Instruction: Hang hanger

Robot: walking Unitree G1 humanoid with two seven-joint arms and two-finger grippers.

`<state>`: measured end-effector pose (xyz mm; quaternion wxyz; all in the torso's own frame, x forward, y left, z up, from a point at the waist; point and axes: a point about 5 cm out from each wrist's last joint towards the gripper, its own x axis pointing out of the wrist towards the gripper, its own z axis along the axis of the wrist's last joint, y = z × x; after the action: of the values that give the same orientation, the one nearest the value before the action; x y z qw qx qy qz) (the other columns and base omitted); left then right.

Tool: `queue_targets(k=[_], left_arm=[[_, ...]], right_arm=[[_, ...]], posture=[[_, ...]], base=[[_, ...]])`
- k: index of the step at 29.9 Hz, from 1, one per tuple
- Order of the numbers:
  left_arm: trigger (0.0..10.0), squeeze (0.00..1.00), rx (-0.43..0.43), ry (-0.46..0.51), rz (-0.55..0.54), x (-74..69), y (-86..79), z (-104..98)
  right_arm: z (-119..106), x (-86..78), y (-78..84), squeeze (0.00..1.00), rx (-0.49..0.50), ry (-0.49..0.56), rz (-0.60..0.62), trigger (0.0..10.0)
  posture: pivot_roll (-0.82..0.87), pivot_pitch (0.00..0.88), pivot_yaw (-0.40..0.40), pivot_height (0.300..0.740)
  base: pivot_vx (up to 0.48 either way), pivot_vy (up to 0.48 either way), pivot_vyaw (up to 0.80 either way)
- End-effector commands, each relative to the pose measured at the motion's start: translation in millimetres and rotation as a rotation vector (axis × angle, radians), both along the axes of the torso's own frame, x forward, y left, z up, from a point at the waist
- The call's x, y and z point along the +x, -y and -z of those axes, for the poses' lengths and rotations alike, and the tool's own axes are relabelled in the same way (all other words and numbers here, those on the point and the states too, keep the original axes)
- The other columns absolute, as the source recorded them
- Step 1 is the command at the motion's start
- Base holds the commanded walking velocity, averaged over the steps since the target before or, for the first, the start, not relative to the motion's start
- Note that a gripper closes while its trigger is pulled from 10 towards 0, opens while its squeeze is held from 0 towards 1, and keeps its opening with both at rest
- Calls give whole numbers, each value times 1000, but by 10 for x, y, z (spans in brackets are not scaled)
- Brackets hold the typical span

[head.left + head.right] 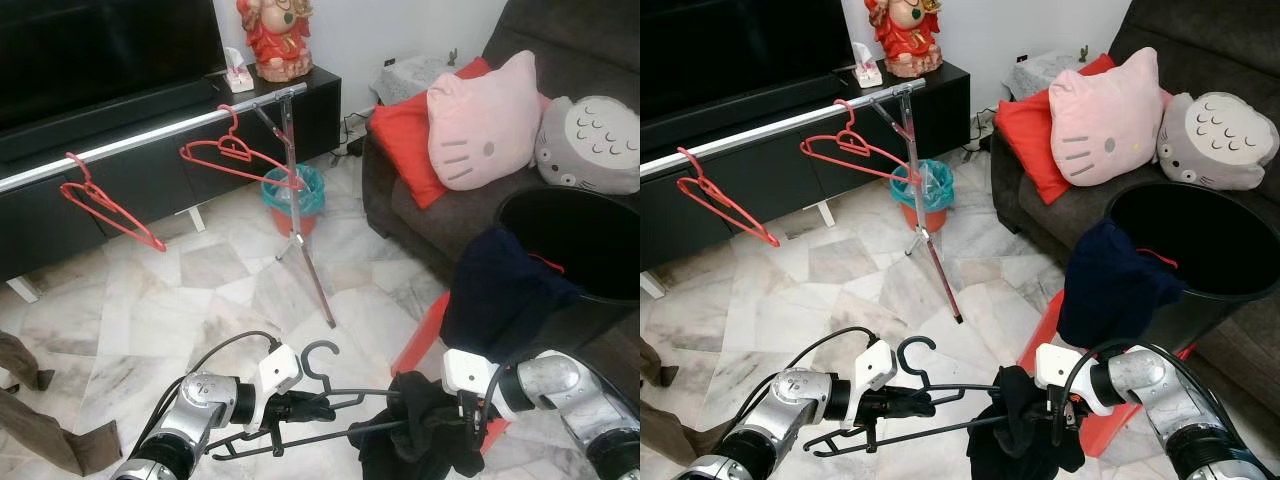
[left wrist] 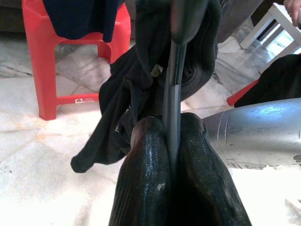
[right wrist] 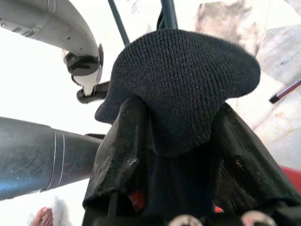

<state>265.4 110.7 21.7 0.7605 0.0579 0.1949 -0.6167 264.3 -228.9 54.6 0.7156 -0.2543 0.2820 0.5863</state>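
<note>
A black hanger (image 1: 330,398) is held level, low over the marble floor, its hook (image 1: 320,355) pointing up. My left gripper (image 1: 300,408) is shut on its bar near the hook, and the left wrist view shows both fingers (image 2: 141,179) pinching the thin bar (image 2: 173,94). A black knit garment (image 1: 425,430) is draped over the hanger's right end. My right gripper (image 1: 432,408) is open around that cloth (image 3: 183,80). The silver rail (image 1: 150,132) runs across the far left and carries two red hangers (image 1: 105,210) (image 1: 235,155).
The rack's slanted leg (image 1: 310,265) reaches down to the floor ahead. A red stool (image 1: 420,340) and a black bin (image 1: 580,240) with a dark blue garment (image 1: 500,290) over its rim stand on the right. Behind them are a sofa (image 1: 420,215), a teal-lined waste bin (image 1: 295,195) and a TV cabinet (image 1: 320,110).
</note>
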Motion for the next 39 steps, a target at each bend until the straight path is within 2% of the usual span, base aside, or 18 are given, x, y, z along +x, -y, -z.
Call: queue_targets(k=[1, 10, 12, 13, 14, 15, 16, 17, 18, 23, 31, 32, 33, 34, 35, 39], left_arm=[[10000, 0, 1, -16, -33, 2, -55, 19], [10000, 0, 2, -18, -30, 1, -54, 20], [10000, 0, 2, -19, -28, 1, -53, 21], [10000, 0, 2, -20, -28, 0, -52, 22], [10000, 0, 2, -20, -27, 0, -52, 22], [10000, 0, 2, -21, -27, 0, -51, 23], [10000, 0, 3, -22, -29, -1, -53, 25], [10000, 0, 4, -22, -29, -1, -54, 26], [10000, 0, 5, -23, -29, -2, -57, 28], [10000, 0, 10, -24, -31, -1, -70, 31], [10000, 0, 9, -21, -32, 2, -64, 28], [10000, 0, 8, -21, -33, 2, -63, 28], [10000, 0, 8, -21, -34, 2, -63, 28], [10000, 0, 8, -21, -34, 2, -63, 28], [10000, 0, 9, -22, -34, 1, -65, 29], [10000, 0, 7, -23, -34, -1, -69, 29]], right_arm=[[-95, 66, -37, 0, 37, 48, -7, 10000], [-184, 107, -65, 0, 99, 76, 7, 10000], [-175, 98, -64, 0, 101, 63, 5, 1765], [-171, 94, -62, 0, 102, 58, 4, 588], [-168, 91, -62, 0, 103, 55, 4, 0], [-148, 67, -64, 0, 106, 34, -6, 0], [-122, 41, -68, 0, 100, 21, -12, 2588], [-114, 34, -69, 0, 97, 19, -12, 2588], [-101, 25, -70, 0, 91, 18, -15, 10000], [-99, 58, -53, 0, 75, 41, 10, 10000], [-21, 60, 27, 0, -1, 46, 47, 10000], [5, 53, 31, 0, -1, 39, 64, 6667], [13, 48, 27, 0, 2, 40, 66, 2392], [13, 48, 27, 0, 2, 40, 66, 2392], [21, 45, 25, 0, 9, 38, 72, 0], [19, 57, 5, 0, 36, 52, 86, 0]], posture=[[-81, 25, 29, 740], [-82, 24, 30, 740], [-81, 23, 29, 740], [-81, 23, 29, 740], [-80, 24, 30, 740], [-80, 23, 29, 740], [-79, 25, 29, 740], [-79, 25, 29, 740], [-79, 24, 29, 740], [-78, 25, 30, 740], [-77, 24, 28, 740], [-77, 24, 28, 740], [-77, 24, 28, 740], [-77, 24, 28, 740], [-76, 25, 28, 740], [-75, 24, 29, 740]], base=[[0, 0, 0], [0, 0, 0], [0, 0, 0], [0, 0, 0], [0, 0, 0], [0, 0, 0], [0, 0, 0], [0, 0, 0], [0, 0, 0], [0, 0, 0], [0, 0, 0], [0, 0, 0], [0, 0, 0], [0, 0, 0], [0, 0, 0], [0, 0, 0]])
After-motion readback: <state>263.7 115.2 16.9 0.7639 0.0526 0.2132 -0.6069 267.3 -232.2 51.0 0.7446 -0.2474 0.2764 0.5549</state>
